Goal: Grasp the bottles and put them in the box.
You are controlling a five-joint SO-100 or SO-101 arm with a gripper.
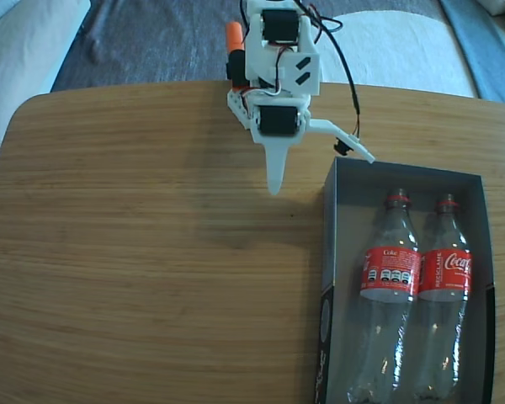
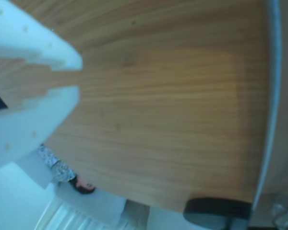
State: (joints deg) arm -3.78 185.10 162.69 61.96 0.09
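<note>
At the near edge of the fixed view, the shallow rectangular cardboard box (image 1: 330, 252), dark outside with grey inner walls and floor, sits on the right part of the wooden table (image 1: 151, 252). Inside it lie both clear plastic cola bottles with red wrap labels and red neck rings, side by side and touching, caps pointing toward the far wall. The left bottle (image 1: 387, 278) lies beside the box's left wall, and the right bottle (image 1: 442, 286) lies next to the right wall. No bottle remains out on the table in either view.

Farther back, the white two-finger gripper (image 1: 320, 164) hangs above bare tabletop, just beyond the box's far left corner. One finger (image 1: 275, 172) points straight down; the other sticks out sideways toward the box corner, so the jaws stand wide apart and hold nothing. The wrist view agrees: two white fingers (image 2: 33, 52) with wood showing through the gap between them, and the box's edge (image 2: 271, 96) as a blurred strip at the right.

Judging by this layout, the placing step looks finished for both bottles, and the arm seems to be in its release or retreat phase. If anything is left, it is only to lift clear of the box rim and go to a rest pose, avoiding a knock against the near corner.
</note>
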